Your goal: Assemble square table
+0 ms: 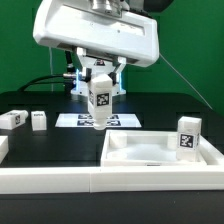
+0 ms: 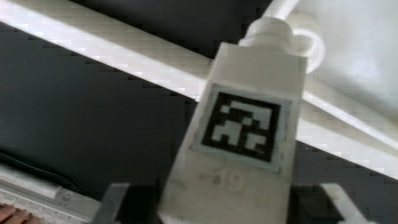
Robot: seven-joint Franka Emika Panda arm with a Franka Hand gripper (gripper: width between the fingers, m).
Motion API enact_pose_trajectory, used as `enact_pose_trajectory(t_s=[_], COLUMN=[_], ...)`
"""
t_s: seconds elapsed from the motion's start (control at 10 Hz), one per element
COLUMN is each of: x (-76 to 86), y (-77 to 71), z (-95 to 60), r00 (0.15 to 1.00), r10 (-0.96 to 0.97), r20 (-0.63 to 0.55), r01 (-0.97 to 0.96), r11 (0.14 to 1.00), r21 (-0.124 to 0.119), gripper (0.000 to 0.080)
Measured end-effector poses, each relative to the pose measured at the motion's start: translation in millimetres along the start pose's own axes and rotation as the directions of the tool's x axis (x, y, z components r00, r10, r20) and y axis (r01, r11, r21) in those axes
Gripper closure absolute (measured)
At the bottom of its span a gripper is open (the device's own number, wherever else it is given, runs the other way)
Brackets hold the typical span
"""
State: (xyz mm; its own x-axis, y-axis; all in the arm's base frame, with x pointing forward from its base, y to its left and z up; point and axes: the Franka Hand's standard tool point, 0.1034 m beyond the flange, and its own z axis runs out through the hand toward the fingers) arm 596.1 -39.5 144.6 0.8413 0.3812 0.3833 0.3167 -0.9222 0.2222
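Black surface (image 1: 60, 145) before a green wall (image 1: 20, 50) carries the white tabletop (image 1: 150, 158), a shallow tray. Above the tabletop's near corner on the exterior view's left, the fingers (image 2: 125, 205) clench an upright tagged leg (image 1: 100, 102) in front of the marker board (image 1: 68, 121). A second leg (image 1: 188, 135) stands on the tabletop's rim at the exterior view's right. Two more legs (image 1: 38, 120) lie well away from the tabletop, toward the exterior view's left.
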Motion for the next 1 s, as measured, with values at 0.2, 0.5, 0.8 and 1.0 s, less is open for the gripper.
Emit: enact_pose_trajectory(t_s=[0.2,0.5,0.8,1.0], x=[-1.7,-7.6,-5.8,1.2], y=[0.7,19.9,10.6,2.5], z=[1.5,0.2,9.1,13.3], r00=[1.000,0.994,0.996,0.997], r10=[-0.009,-0.048,-0.030,-0.020], r20=[-0.010,-0.094,-0.081,-0.075], r01=[0.009,0.039,0.025,0.017], r11=[1.000,0.995,0.998,0.999], r21=[-0.009,-0.093,-0.061,-0.040], gripper=[0.0479,0.0479,0.0479,0.0479])
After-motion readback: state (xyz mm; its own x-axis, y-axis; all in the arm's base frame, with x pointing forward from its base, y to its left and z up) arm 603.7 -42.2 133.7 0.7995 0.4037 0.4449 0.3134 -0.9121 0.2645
